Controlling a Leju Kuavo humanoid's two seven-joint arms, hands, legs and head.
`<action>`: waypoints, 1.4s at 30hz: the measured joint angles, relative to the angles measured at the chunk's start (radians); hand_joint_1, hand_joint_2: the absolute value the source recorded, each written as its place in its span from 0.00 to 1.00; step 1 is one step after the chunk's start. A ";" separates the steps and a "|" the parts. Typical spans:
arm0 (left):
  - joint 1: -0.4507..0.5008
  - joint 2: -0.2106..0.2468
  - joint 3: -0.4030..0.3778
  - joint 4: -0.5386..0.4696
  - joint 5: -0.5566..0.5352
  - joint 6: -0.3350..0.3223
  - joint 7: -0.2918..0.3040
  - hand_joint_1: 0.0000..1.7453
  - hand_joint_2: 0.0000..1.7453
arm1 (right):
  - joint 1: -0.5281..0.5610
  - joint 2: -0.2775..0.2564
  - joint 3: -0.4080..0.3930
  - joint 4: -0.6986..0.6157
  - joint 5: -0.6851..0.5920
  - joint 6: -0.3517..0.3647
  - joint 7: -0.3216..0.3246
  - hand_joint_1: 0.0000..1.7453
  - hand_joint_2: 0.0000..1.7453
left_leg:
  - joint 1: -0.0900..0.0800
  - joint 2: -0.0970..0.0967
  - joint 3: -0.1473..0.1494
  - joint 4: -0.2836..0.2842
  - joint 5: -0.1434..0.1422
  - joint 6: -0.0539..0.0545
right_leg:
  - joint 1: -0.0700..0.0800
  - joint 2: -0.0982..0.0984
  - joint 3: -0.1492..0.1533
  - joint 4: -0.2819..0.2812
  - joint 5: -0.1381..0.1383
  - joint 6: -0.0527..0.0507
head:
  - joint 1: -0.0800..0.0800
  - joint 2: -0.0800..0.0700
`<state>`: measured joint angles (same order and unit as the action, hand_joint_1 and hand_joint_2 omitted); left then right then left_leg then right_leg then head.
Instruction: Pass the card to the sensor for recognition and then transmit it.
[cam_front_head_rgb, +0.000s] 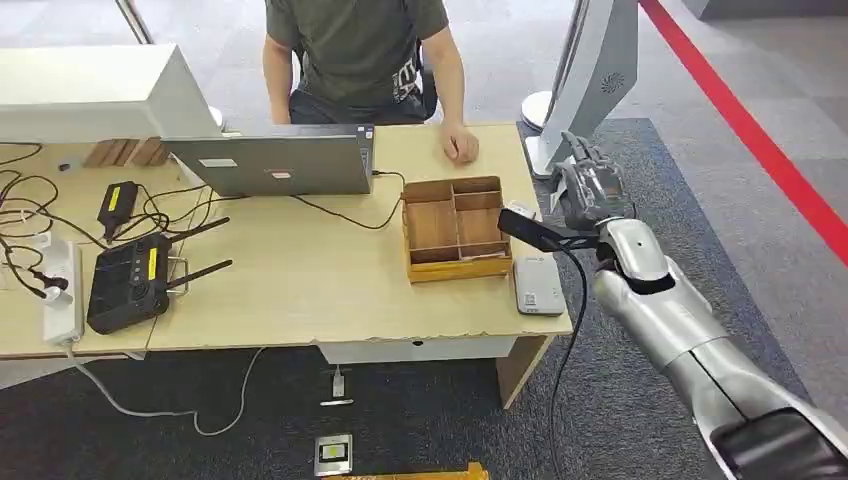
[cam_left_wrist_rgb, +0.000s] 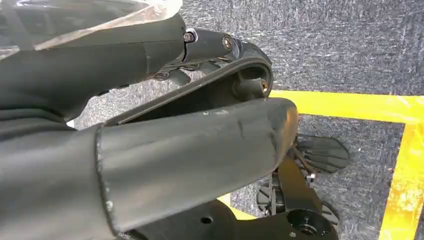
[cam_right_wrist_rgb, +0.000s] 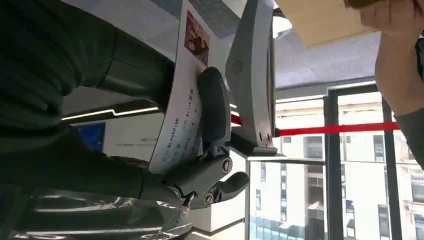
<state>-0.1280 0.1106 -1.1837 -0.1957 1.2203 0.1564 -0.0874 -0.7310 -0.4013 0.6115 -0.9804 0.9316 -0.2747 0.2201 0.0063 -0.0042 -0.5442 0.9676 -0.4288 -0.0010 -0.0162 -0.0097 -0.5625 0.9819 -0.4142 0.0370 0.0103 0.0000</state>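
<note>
A glossy silver right arm (cam_front_head_rgb: 690, 345) is seen, ending in a dark many-fingered right hand (cam_front_head_rgb: 590, 190), with a black cable (cam_front_head_rgb: 563, 330) trailing

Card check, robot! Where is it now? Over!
Right hand holds card, raised beside the table. Sensor lies below, uncovered. Left hand hanging low.

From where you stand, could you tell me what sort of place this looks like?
Probably an office or lab test area. A wooden desk holds a laptop, a tangle of cables and a black controller, with a person seated behind it. Grey carpet with a red floor line surrounds the desk.
</note>
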 joint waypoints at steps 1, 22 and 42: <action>0.000 0.000 0.000 0.000 0.000 0.000 0.000 0.00 0.00 | 0.003 0.003 0.001 0.008 0.000 0.000 -0.003 1.00 1.00 | 0.000 0.000 0.000 0.000 0.000 0.000 | 0.000 0.000 0.000 0.000 0.000 0.000 | 0.000 0.000; 0.001 0.010 0.000 0.000 0.001 0.009 0.000 0.00 0.00 | 0.080 0.029 0.008 0.181 -0.042 -0.071 -0.048 1.00 1.00 | 0.000 0.000 0.000 0.000 0.000 0.000 | 0.000 0.000 0.000 0.000 0.000 0.000 | 0.000 0.000; 0.000 0.010 -0.001 0.000 -0.015 0.007 -0.009 0.00 0.00 | 0.131 0.063 0.008 0.235 -0.048 -0.083 -0.056 1.00 1.00 | 0.000 0.000 0.000 0.000 0.000 0.000 | 0.000 0.000 0.000 0.000 0.000 0.000 | 0.000 0.000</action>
<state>-0.1275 0.1209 -1.1845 -0.1957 1.2055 0.1633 -0.0965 -0.5996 -0.3387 0.6195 -0.7454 0.8831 -0.3574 0.1644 0.0063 -0.0038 -0.5441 0.9676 -0.4288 -0.0010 -0.0163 -0.0096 -0.5627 0.9818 -0.4142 0.0370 0.0103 0.0000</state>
